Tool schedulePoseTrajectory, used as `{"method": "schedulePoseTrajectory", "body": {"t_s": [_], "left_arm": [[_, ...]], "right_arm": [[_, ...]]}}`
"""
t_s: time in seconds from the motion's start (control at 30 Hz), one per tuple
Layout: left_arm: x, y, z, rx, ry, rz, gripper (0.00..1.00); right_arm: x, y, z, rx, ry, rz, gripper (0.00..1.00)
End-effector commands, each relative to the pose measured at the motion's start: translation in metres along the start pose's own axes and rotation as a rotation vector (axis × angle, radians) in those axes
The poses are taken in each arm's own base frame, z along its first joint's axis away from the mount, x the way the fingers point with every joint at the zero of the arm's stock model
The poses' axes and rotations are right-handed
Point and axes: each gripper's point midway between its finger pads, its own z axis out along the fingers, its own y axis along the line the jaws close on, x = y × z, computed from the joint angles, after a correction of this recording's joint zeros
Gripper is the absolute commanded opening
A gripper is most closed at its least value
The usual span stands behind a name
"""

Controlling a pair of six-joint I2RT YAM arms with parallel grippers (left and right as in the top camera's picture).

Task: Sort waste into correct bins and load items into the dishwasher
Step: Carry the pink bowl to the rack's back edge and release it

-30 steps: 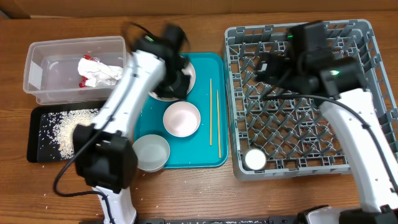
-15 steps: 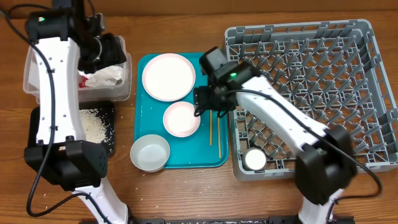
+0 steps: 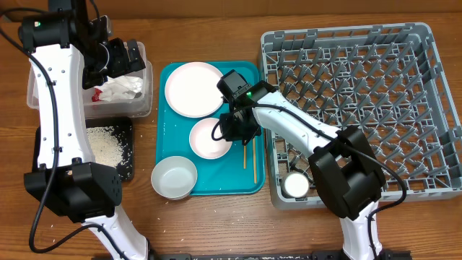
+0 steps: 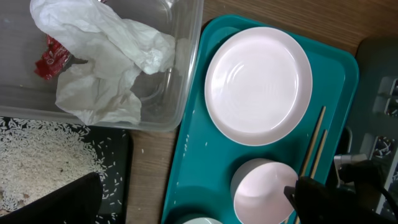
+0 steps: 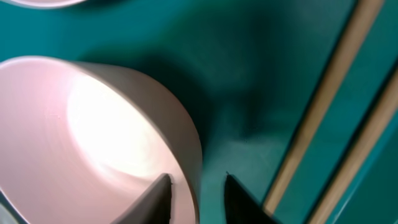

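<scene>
My left gripper (image 3: 120,58) hangs open above the clear tub bin (image 3: 43,66), with nothing between its fingers (image 4: 71,200). The crumpled white wrapper (image 3: 119,88) (image 4: 106,68) lies inside that tub. Loose rice (image 3: 99,143) sits in the black tray bin (image 3: 43,155). On the teal tray lie the plate (image 3: 193,88) (image 4: 258,84), two bowls and the chopsticks (image 3: 245,148) (image 4: 314,143). My right gripper (image 3: 234,128) (image 5: 198,194) is closing on the middle bowl (image 3: 208,139) (image 5: 87,143), one finger inside its right rim and one outside. The other bowl (image 3: 174,178) is untouched. A white cup (image 3: 294,185) stands in the grey dishwasher rack (image 3: 361,72).
The teal tray (image 3: 170,144) lies between the bins and the rack. A few rice grains are scattered on the wooden table (image 3: 209,224) near the black tray. The right arm reaches across the rack's left wall to the tray.
My left arm swung from the plate to above the clear tub and its gripper opened wide. My right arm came from the rack to the middle bowl and its jaws are closing on the rim.
</scene>
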Motion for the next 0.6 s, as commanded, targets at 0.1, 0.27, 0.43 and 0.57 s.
{"method": "schedulePoseTrajectory", "body": {"t_s": [0.1, 0.27, 0.43, 0.57], "left_arm": [[-0.004, 0.0, -0.008, -0.002, -0.026, 0.005, 1.0], [-0.004, 0.0, -0.008, -0.002, -0.026, 0.004, 1.0], [-0.004, -0.001, -0.008, -0.002, -0.026, 0.006, 1.0], [-0.004, -0.001, -0.008, -0.002, -0.026, 0.007, 1.0]], "right_arm": [[-0.006, 0.008, -0.008, -0.022, -0.024, -0.004, 0.04], [-0.044, -0.004, -0.08, 0.064, -0.185, 0.022, 0.04], [-0.089, -0.039, -0.213, 0.257, -0.522, 0.097, 0.04], [-0.103, -0.1, -0.329, 0.557, -0.844, 0.25, 0.04]]}}
